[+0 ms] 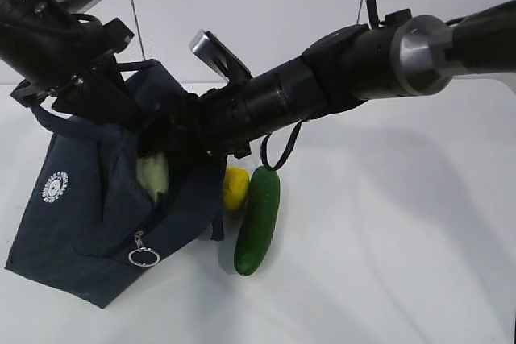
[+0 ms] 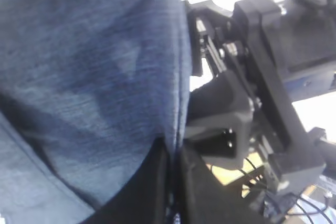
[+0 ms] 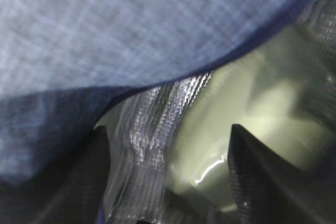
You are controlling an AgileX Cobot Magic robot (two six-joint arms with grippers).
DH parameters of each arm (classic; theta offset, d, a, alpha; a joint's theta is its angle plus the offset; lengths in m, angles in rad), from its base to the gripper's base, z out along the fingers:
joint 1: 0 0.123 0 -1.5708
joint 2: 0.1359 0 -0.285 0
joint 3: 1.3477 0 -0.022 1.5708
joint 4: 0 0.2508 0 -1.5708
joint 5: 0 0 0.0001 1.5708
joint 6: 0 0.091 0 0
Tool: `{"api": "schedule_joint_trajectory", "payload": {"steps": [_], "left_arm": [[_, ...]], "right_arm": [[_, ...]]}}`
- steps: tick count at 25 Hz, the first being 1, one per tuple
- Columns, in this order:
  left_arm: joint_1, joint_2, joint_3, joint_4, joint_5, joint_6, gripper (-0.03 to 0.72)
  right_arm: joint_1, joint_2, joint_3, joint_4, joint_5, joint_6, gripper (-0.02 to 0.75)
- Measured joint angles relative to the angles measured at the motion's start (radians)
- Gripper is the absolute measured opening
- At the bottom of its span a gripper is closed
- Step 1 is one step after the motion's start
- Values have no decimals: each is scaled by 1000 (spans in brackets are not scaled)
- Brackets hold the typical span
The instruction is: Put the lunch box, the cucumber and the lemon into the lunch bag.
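Observation:
The navy lunch bag (image 1: 76, 215) lies tilted at the left with its mouth held up. My left gripper (image 2: 173, 156) is shut on the bag's fabric edge (image 2: 94, 77); in the exterior view it is at the bag's top rim (image 1: 105, 90). My right gripper (image 3: 168, 177) reaches into the bag mouth (image 1: 173, 147) with its jaws apart. The pale green lunch box (image 3: 247, 114) lies inside against the silver foil lining (image 3: 147, 124), and shows in the opening (image 1: 153, 173). The lemon (image 1: 235, 187) and the cucumber (image 1: 258, 219) lie on the table beside the bag.
The zipper's metal ring pull (image 1: 143, 257) hangs at the bag's front. A black strap loop (image 1: 278, 151) dangles from the right arm above the cucumber. The white table (image 1: 387, 263) stretches to the right.

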Motion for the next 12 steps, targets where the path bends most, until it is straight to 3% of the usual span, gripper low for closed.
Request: {"api": "schedule_joint_trajectory", "payload": {"steps": [5, 12], "left_arm": [[0, 1, 0, 0, 8, 0, 3], [0, 1, 0, 0, 28, 0, 3]], "right_arm": [[0, 0, -6, 21, 36, -27, 506], [0, 0, -6, 8, 90, -56, 515]]}}
